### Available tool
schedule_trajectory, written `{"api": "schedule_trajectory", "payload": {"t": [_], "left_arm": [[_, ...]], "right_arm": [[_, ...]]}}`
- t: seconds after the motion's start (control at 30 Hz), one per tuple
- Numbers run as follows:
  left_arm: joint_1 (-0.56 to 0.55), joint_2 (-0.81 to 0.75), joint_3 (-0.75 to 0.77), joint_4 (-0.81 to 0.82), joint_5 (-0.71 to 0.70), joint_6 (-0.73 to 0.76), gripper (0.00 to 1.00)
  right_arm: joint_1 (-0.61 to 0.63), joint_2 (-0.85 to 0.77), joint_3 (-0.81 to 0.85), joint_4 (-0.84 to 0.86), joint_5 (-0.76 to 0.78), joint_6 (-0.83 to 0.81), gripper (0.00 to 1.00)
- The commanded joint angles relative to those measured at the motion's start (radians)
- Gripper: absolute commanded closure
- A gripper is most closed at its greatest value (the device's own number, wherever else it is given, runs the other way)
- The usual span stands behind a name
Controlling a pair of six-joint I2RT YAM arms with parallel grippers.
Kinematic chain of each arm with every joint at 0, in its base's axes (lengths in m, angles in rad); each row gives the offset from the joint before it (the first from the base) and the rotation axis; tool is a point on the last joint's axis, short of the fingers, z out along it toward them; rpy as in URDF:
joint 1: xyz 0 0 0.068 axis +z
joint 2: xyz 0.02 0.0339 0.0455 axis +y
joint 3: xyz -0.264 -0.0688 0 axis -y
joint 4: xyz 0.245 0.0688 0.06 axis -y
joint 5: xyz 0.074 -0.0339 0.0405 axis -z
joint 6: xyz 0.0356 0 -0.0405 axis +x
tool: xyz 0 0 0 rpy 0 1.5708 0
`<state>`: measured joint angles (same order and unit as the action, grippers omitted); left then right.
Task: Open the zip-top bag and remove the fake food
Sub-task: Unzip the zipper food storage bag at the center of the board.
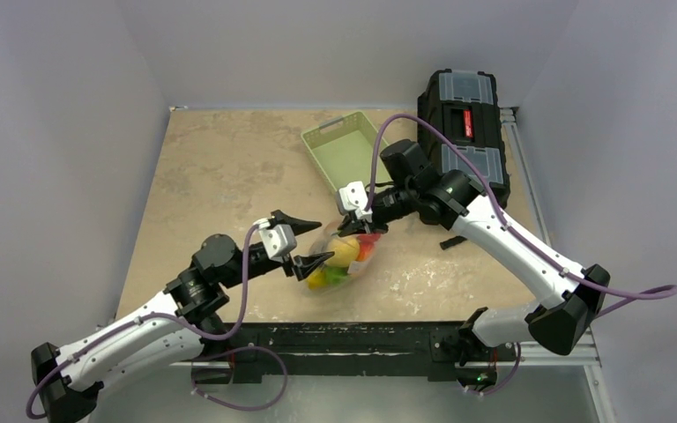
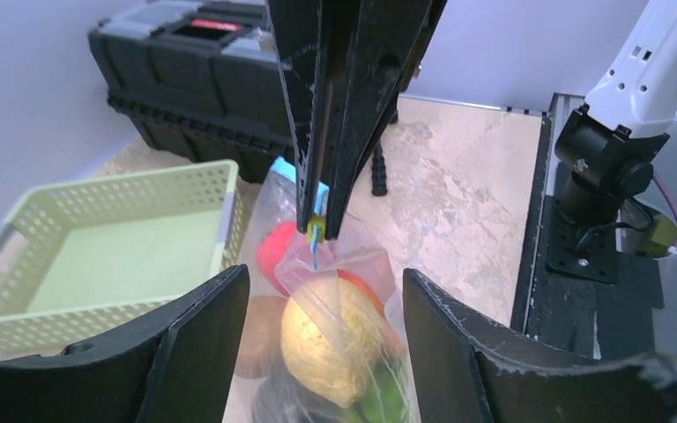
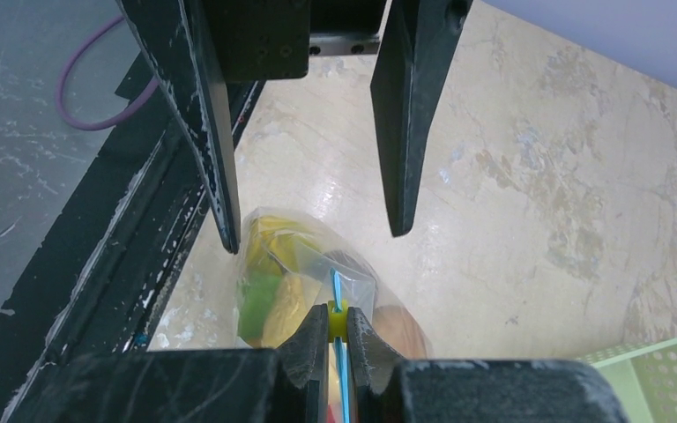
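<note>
Left gripper [image 1: 324,240] open, at 9 o'clock of zip-top bag [image 1: 357,269]. Bag held up over table [image 1: 229,167]: soft, crinkly, slippery, likely light; fake food [image 1: 344,252] inside. Right gripper [image 3: 339,319] closed on teal zip strip [image 3: 338,289] at 12 o'clock; grasp lip beside it.

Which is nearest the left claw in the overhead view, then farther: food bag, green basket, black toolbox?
1. zip-top bag, right beside the left gripper.
2. green basket, farther back, mid-table.
3. black toolbox, back right corner.
</note>
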<state>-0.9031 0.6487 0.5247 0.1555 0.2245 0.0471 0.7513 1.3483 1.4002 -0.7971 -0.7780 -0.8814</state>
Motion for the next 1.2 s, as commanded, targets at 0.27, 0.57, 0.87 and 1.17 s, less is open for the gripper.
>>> {"api": "schedule_trajectory", "payload": {"t": [0.27,0.57,0.87,1.17], "left_arm": [[0.005,0.083,0.056,0.073,0.064,0.079,0.54],[0.006,0.104,0.07,0.098,0.073,0.069,0.67],[0.005,0.14,0.078,0.104,0.067,0.065,0.75],[0.006,0.155,0.083,0.107,0.067,0.045,0.76]], "right_arm": [[-0.016,-0.012,0.074,-0.048,-0.053,-0.021,1.0],[-0.018,-0.013,0.065,-0.042,-0.056,-0.02,1.0],[-0.02,-0.006,0.067,-0.044,-0.065,-0.019,1.0],[-0.02,-0.003,0.066,-0.042,-0.066,-0.019,1.0]]}}
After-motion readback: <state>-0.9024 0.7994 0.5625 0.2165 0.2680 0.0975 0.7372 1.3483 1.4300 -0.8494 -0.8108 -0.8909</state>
